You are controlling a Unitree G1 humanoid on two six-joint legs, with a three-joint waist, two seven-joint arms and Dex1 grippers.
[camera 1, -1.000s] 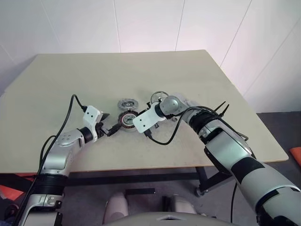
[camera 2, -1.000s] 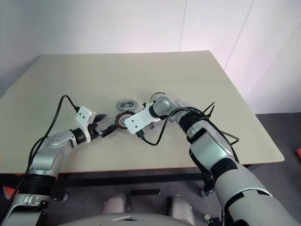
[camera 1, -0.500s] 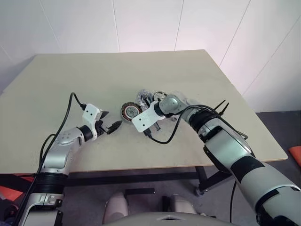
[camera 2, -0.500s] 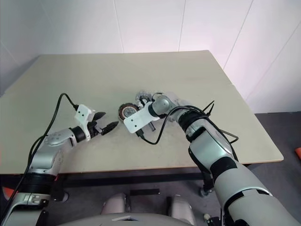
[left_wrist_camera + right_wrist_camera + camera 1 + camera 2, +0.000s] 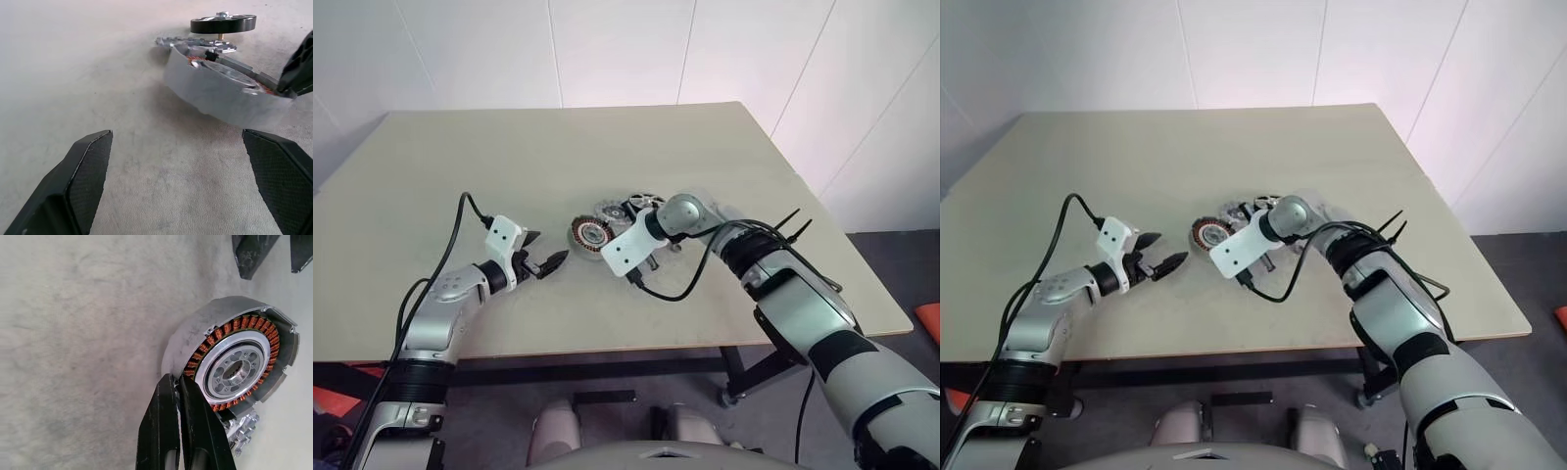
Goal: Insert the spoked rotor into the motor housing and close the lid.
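The motor housing (image 5: 590, 233), a silver cup ringed inside with copper windings (image 5: 234, 367), is tilted up near the table's middle. My right gripper (image 5: 177, 379) is shut on its rim from the right. Just behind it lies the lid (image 5: 610, 209), a notched grey disc (image 5: 195, 43) that the housing's far edge leans over. To the lid's right the spoked rotor (image 5: 646, 203) stands on its short shaft, its dark rim (image 5: 222, 23) showing. My left gripper (image 5: 546, 257) hangs open a short way left of the housing, with nothing between its fingers (image 5: 88, 181).
Everything rests on a beige table (image 5: 460, 166) whose front edge runs just below both arms. A black cable (image 5: 671, 289) loops from the right wrist over the tabletop, and another (image 5: 460, 220) arcs from the left wrist.
My right gripper closed on the housing's rim, tipped it and drew it back and right, away from the left gripper. The lid slid right, closer to the rotor. The left gripper stayed put.
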